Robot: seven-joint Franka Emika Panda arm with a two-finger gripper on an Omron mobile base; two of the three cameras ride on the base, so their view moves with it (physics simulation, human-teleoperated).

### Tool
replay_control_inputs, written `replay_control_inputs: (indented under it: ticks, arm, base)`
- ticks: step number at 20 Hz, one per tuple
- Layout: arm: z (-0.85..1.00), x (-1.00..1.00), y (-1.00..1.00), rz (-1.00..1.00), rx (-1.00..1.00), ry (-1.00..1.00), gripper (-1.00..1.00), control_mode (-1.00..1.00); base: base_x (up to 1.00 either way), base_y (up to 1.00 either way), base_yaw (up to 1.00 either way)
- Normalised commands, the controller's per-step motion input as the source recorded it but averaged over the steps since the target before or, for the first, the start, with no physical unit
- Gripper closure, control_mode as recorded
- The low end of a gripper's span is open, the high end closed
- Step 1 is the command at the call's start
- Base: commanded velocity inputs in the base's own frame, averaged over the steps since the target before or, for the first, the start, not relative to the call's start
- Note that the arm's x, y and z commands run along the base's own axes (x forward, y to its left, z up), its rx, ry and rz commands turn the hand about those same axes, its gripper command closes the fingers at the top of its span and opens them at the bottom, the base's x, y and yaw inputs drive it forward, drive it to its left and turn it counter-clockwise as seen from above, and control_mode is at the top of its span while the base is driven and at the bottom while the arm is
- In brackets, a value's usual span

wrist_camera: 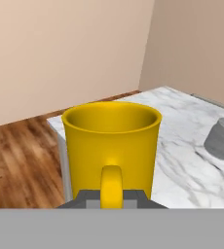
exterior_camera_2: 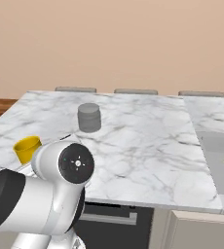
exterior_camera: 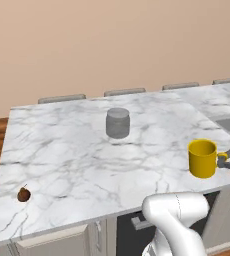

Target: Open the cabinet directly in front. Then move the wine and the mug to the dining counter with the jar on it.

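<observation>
My gripper [wrist_camera: 111,202] is pinched on the handle of the mug [exterior_camera: 203,158], holding it upright at the near right edge of the dining counter [exterior_camera: 72,155]. Mug glossy yellow, cylindrical; veined marble top; squat grey jar [exterior_camera: 118,122] mid-counter.

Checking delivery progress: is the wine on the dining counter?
No: the dining counter holds the jar and a small brown thing.
</observation>
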Motion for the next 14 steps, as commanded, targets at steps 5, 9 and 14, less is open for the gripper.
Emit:
replay_control_inputs:
  ticks: [5,9,14]
  arm:
    - [0.00,0.00,0.00,0.00,0.00,0.00,1.00,1.00]
    - [0.00,0.00,0.00,0.00,0.00,0.00,1.00,1.00]
    - [0.00,0.00,0.00,0.00,0.00,0.00,1.00,1.00]
  base:
    - [0.48,-0.11,0.27]
    - [0.46,-0.06,0.23]
    - [0.38,-0.04,0.14]
